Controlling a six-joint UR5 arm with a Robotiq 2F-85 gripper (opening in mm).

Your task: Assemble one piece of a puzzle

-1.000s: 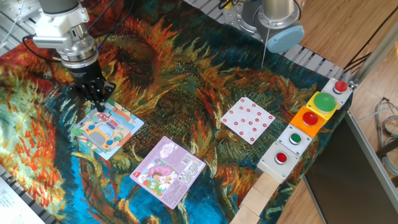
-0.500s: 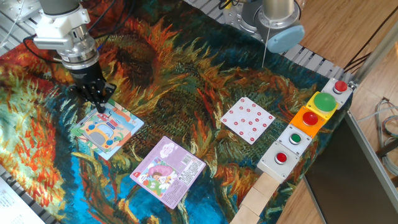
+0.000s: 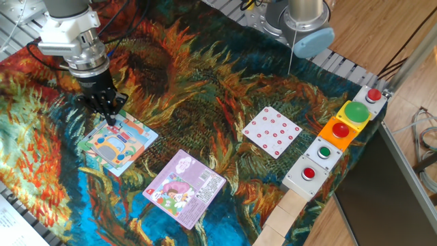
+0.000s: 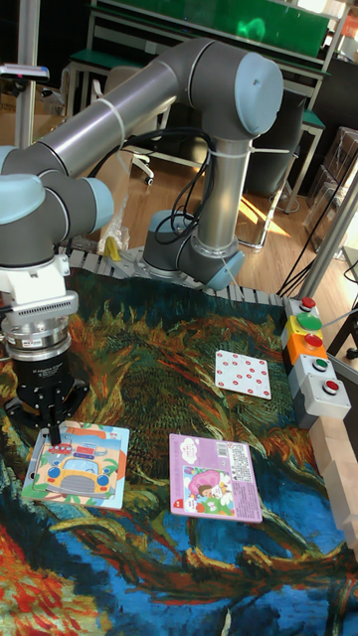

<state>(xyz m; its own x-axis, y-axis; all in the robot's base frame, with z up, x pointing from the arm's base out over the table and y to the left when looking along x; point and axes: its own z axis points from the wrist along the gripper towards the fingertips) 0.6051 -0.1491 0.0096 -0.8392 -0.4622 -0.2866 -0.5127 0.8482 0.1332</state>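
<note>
The puzzle [image 3: 117, 142] lies flat on the patterned cloth at the left, pale blue and green with an orange vehicle picture. In the tall fixed view the puzzle [image 4: 78, 465] sits at the lower left. My gripper [image 3: 110, 119] points down at a slight tilt over the board's far corner, its fingertips drawn together and touching or nearly touching the board. Seen from the tall fixed view, the gripper [image 4: 52, 435] meets the board's upper-left corner. No loose piece shows between the fingers; anything thin held there is hidden.
A purple-pink square puzzle [image 3: 184, 188] lies right of the board. A white card with red dots [image 3: 272, 131] sits further right. A row of button boxes [image 3: 338, 140] and wooden blocks [image 3: 283, 219] line the right edge of the cloth.
The gripper has hardly moved. Nothing else has moved.
</note>
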